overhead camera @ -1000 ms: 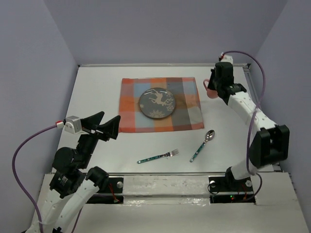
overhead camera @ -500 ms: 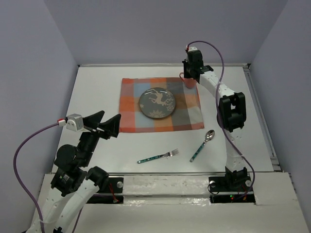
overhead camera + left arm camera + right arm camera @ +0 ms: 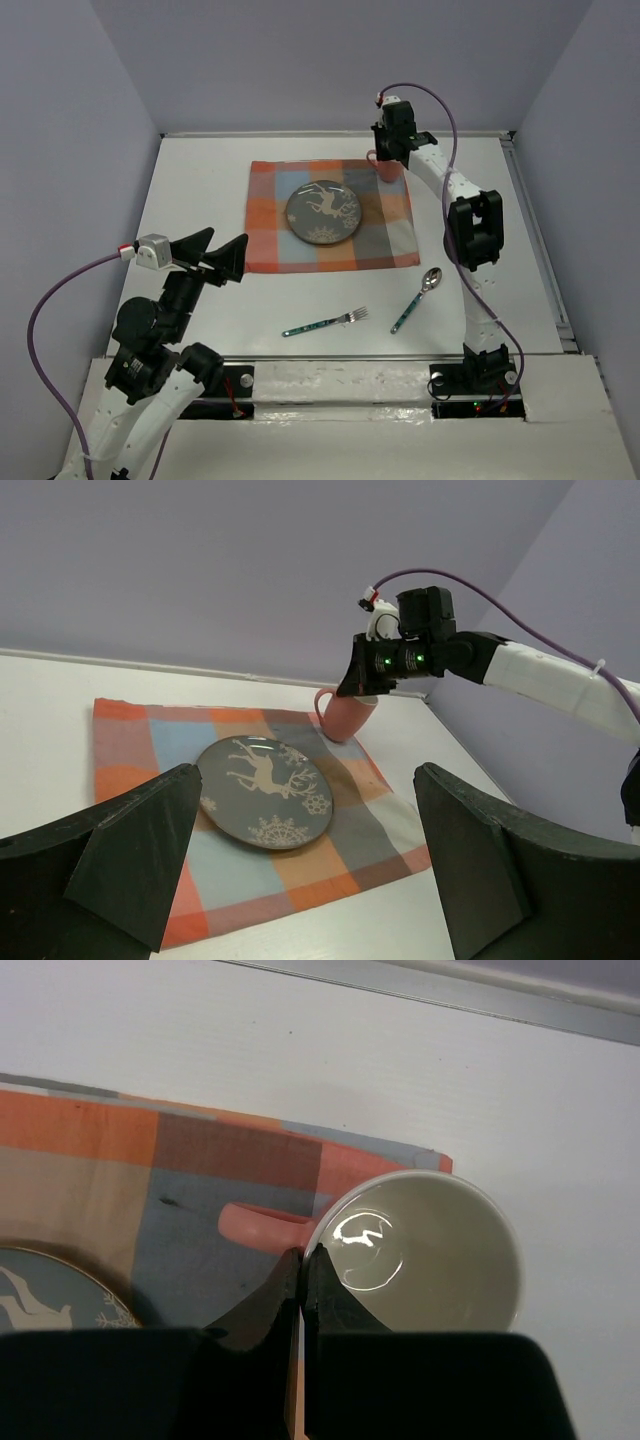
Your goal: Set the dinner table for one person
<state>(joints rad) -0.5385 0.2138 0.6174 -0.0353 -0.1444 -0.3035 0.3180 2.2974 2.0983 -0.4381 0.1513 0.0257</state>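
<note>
**Work surface.** The tabletop (image 3: 200,180) is a flat, matte white slab that extends on every side of the placemat (image 3: 270,225) and carries everything in view. It is judged rigid and fixed: it is not to be gripped, only loaded. Its surface looks smooth, so hard items may slide when nudged. The cloth placemat is soft and may drag or wrinkle if an item is pushed across it.

**Items.** A dark plate (image 3: 323,213) sits at the centre of the placemat. A fork (image 3: 325,323) and a spoon (image 3: 418,298) lie on bare tabletop just off the placemat's near edge, the spoon towards its near right corner.

**Right end effector** (image 3: 302,1265). Closed, pinching the wall of a pink mug (image 3: 420,1260) at the rim, next to the handle. The mug is at the placemat's far right corner, partly over cloth and partly over bare tabletop, handle pointing inward over the placemat. Whether its base is resting or raised cannot be told.

**Left end effector** (image 3: 230,237). Fully open, empty, off the placemat's near left corner, above the tabletop.

**Handling note.** The mug is judged stiff, glossy and breakable. A thin rim pinch can let it swing, so lower it level. Take the cutlery across the handle's middle.
</note>
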